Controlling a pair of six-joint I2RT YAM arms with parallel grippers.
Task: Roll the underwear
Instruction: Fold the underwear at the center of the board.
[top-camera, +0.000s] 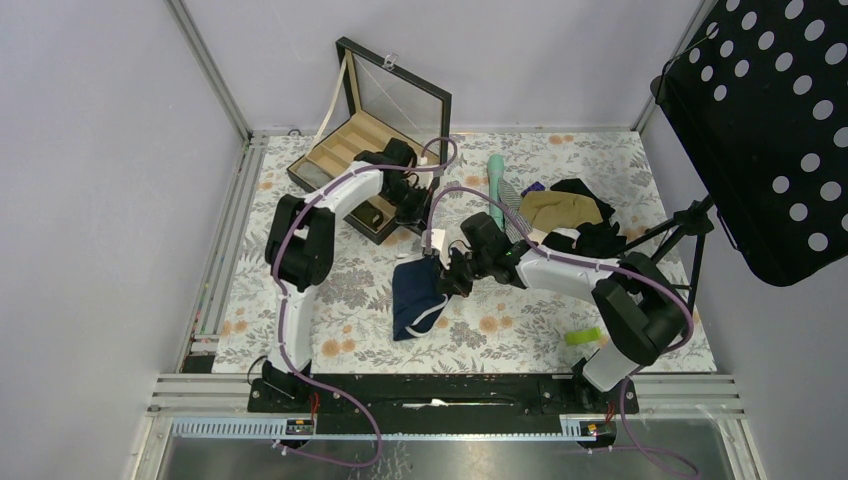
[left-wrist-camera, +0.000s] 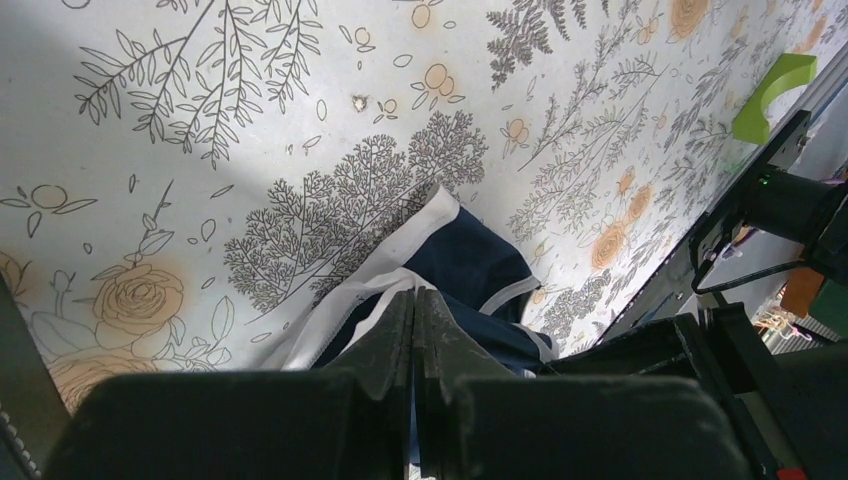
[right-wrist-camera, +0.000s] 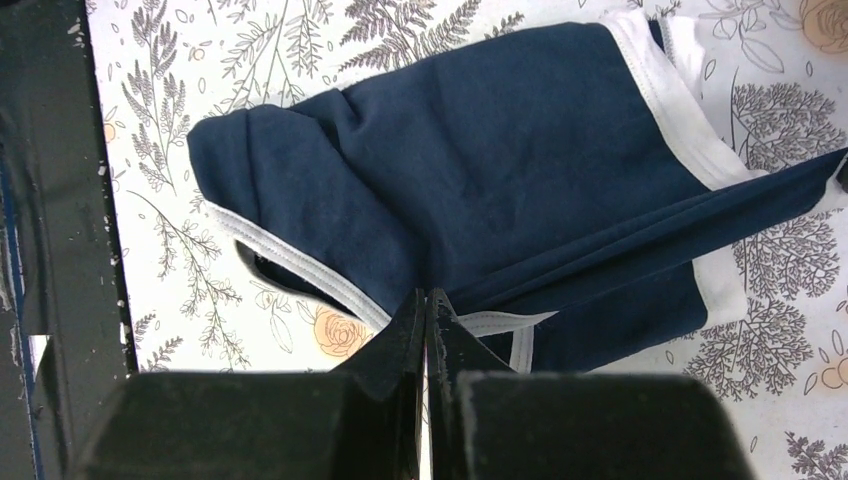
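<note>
Two sets of fingers, both squeezed tight: right gripper (right-wrist-camera: 428, 305) pinches a fold of the navy underwear (right-wrist-camera: 480, 170), left gripper (left-wrist-camera: 413, 300) nips its white edge. Garment lies on the floral table (top-camera: 340, 300) between the arms; the left wrist's own housing hides its near part.

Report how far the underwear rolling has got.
Done: the underwear lies partly on the floral table, with one edge lifted between the claws. In hand: the left claw is shut at its white waistband and the right claw at a trimmed edge, both apparently pinching. Left: no roll shows yet, so all the rolling.
</note>
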